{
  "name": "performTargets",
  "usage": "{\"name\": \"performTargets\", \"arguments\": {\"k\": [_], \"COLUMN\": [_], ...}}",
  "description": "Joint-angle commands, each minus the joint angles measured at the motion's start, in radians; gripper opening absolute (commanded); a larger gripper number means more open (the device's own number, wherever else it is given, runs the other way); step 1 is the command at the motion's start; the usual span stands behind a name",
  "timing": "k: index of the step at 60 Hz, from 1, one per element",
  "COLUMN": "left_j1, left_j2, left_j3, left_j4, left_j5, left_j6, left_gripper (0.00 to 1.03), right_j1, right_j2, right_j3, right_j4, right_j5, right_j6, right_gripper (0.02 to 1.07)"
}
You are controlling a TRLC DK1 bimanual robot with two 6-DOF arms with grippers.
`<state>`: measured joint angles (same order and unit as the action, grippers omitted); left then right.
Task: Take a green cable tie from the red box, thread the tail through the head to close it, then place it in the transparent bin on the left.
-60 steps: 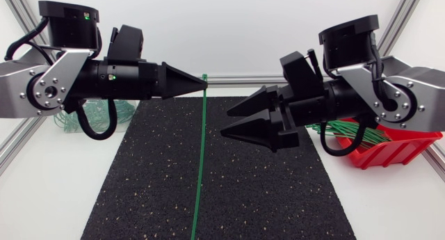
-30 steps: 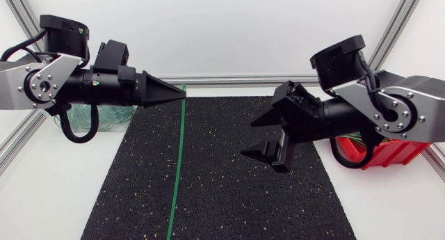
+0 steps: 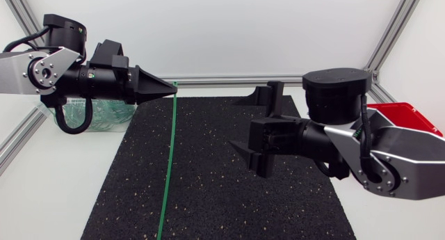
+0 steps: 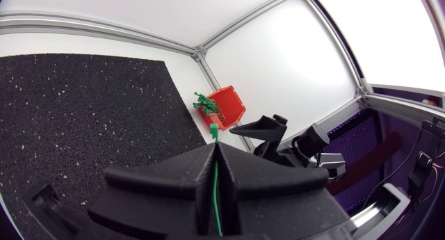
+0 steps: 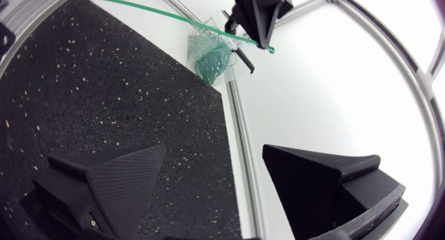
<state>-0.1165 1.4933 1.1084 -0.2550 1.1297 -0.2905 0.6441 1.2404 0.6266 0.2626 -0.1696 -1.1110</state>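
Black speckled mat (image 3: 229, 184), lying flat on the white table (image 3: 49, 198)

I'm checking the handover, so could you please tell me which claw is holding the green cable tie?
The left claw, shut on the cable tie near one end; the right claw stands open and empty, apart from it.

From here I can read no text, label, number or sign, not even on the red box (image 3: 410, 113).
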Motion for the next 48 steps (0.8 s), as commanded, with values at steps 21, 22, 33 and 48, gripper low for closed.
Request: {"name": "performTargets", "arguments": {"k": [21,22,33,48], "left_j1": [0.008,0.006,-0.015,-0.022], "left_j2": [0.053,0.055,0.078,0.091], "left_j3": [0.056,0.056,0.059,0.068], "left_j4": [-0.050,-0.050,-0.055,-0.064], "left_j5": [0.033,0.035,0.036,0.039], "left_j6": [0.011,0.011,0.011,0.011], "left_gripper": [0.04,0.04,0.04,0.04], "right_j1": [0.123,0.134,0.258,0.391], "right_j2": [0.044,0.044,0.065,0.097], "right_j3": [-0.113,-0.114,-0.157,-0.215], "right_j4": [0.279,0.280,0.352,0.435], "right_j5": [-0.093,-0.093,-0.087,-0.099], "right_j6": [-0.596,-0.605,-0.668,-0.711], "right_gripper": [1.04,1.04,1.04,1.03]}}
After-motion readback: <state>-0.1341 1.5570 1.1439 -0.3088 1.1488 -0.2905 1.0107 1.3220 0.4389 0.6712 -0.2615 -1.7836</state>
